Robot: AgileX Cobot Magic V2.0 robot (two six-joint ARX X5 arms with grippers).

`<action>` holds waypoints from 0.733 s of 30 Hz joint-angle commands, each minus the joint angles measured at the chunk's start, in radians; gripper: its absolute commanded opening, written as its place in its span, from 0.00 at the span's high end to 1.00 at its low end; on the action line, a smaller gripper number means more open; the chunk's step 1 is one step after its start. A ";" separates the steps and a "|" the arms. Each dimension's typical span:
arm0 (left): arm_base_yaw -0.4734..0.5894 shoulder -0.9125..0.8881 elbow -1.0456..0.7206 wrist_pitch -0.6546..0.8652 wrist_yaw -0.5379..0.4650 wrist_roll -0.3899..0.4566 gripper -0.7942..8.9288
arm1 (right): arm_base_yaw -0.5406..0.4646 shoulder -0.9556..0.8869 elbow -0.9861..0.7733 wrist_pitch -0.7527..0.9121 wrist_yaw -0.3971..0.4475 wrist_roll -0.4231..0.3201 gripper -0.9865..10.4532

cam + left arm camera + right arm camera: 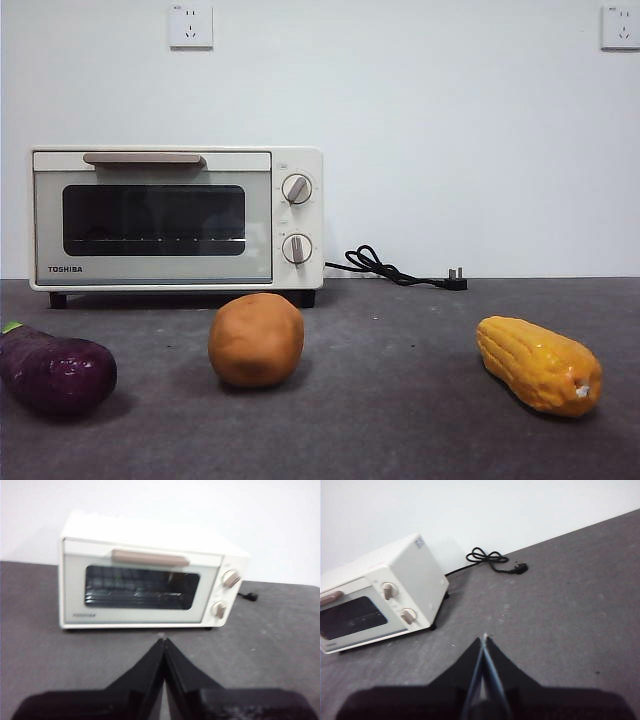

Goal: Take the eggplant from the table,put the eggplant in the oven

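Nearest the front camera, left to right, three items lie on the bench [400, 420], a flat dark grey matte surface spanning the full width of view.

Item 1: eggplant [55, 373], dark glossy purple, green stem tip at its upper left; lies at the far left edge of the front view, on the bench in front of the oven and apart from it.

Item 2: brown lump [256, 339], round, orange-brown; stands near the centre, well apart from the eggplant.

Item 3: corn cob [539, 364], yellow; lies tilted at the right, well apart from the lump.

Item 4: oven [177, 217], cream-white, marked TOSHIBA; stands at the back left against the wall. Door shut, beige bar handle on top of the door, two round knobs at its right, wire rack visible through the dark glass.

Item 5: black cord [393, 268], looped on the bench right of the oven, plug lying loose.

Item 6: wall, plain white, with two sockets [190, 25] high up.

Item 7: left gripper [163, 642], jaws pressed together, empty, above the bench facing the oven door.

Item 8: right gripper [484, 639], jaws closed, empty, above bare bench right of the oven.
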 commanded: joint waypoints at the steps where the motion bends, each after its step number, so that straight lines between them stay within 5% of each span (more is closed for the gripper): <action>1: -0.003 0.066 0.075 -0.019 0.033 -0.009 0.92 | 0.002 0.068 0.098 -0.024 -0.028 -0.048 0.92; 9: -0.021 0.291 0.332 -0.116 0.141 -0.008 0.92 | 0.014 0.284 0.399 -0.146 -0.083 -0.118 0.92; 22: -0.120 0.564 0.774 -0.325 0.145 0.074 0.92 | 0.036 0.582 0.805 -0.406 -0.349 -0.173 0.92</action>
